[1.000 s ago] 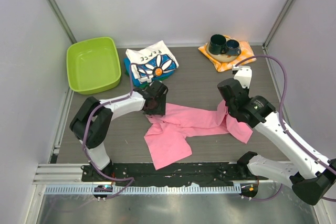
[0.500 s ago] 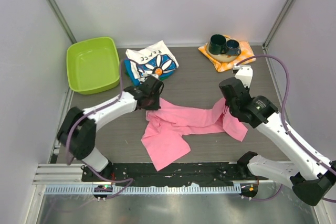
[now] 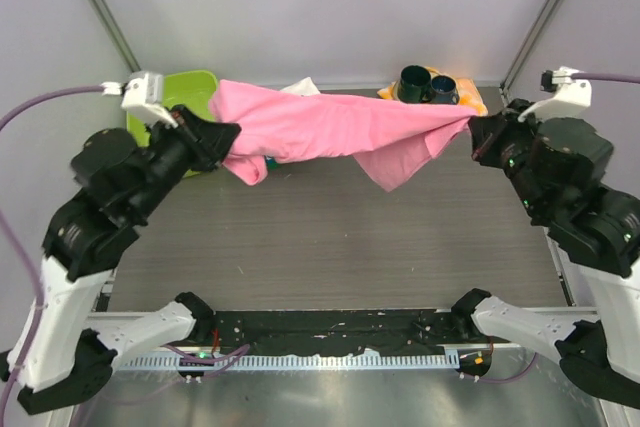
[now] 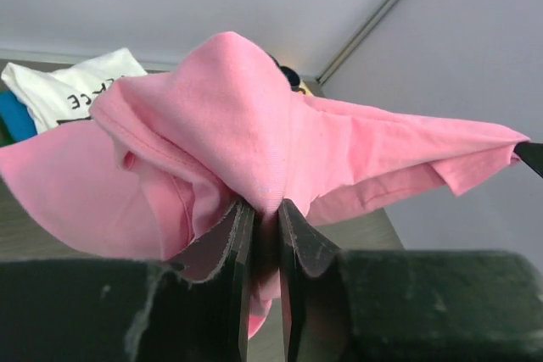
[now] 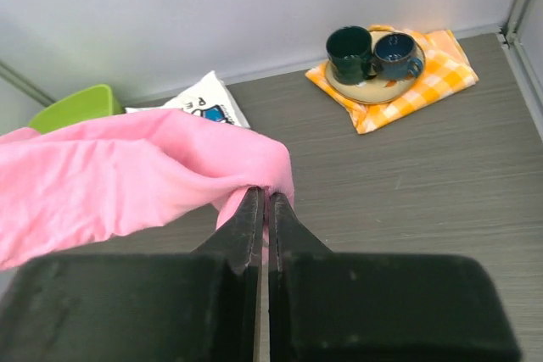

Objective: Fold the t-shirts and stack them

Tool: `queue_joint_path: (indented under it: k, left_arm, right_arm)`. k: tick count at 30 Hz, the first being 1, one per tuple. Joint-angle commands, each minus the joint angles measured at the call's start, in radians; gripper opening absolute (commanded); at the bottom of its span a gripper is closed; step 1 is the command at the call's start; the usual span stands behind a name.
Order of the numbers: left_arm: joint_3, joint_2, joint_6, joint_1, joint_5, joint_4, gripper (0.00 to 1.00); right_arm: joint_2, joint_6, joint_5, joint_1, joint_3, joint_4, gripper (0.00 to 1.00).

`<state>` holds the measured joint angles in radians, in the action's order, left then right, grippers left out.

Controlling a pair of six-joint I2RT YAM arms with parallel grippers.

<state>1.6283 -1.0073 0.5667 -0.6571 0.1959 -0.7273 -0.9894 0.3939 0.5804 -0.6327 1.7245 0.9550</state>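
At 10 o'clock on the table sits a lime-green tub, partly hidden behind the raised left arm. The left pincer is pressed together on a bunched fold of the pink t-shirt. The left wrist view shows the jaws nearly touching, with cloth squeezed between them and spilling over both sides.

The pink t-shirt hangs in the air above the far half of the table, stretched from about 11 o'clock to about 2 o'clock. A loose flap droops below the span, right of its middle.

Behind it, near 12 o'clock, a white printed t-shirt lies on the table on top of a blue folded shirt. Only a white corner shows past the pink cloth in the top view.

At 1 o'clock a dark green mug and a blue mug stand side by side on a tan plate. The plate rests on an orange-and-white checked cloth.

The right pincer, at about 2 o'clock, is pinching the other end of the pink t-shirt. Its jaws are closed tight on a thin gather of cloth.
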Motion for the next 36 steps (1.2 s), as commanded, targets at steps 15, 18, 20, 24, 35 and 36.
queue_joint_path:
  k: [15,18,20,24,35,36]
  left_arm:
    - [-0.260,-0.163,0.004,0.210,-0.053,0.020,0.43]
    - [-0.266,-0.276,0.054,0.373,-0.193,0.052,0.61]
    - [-0.298,-0.287,0.058,0.381,-0.214,0.051,0.76]
    - [-0.458,-0.196,0.099,0.381,-0.308,0.129,1.00]
    - [-0.864,0.097,0.358,-0.129,-0.286,0.229,0.88]
    - [-0.886,0.113,0.381,-0.151,-0.274,0.229,0.84]
  right_arm:
    - [-0.147,0.017,0.251,0.017,-0.232,-0.021,0.15]
    - [-0.265,0.046,0.302,0.079,-0.252,-0.035,0.91]
    - [-0.287,0.075,0.297,0.094,-0.256,-0.015,0.97]
    - [-0.186,0.050,0.193,0.094,-0.371,-0.096,0.97]
    - [-0.051,0.030,0.127,0.094,-0.505,-0.065,0.99]
    - [-0.046,0.031,0.127,0.094,-0.505,-0.068,0.99]
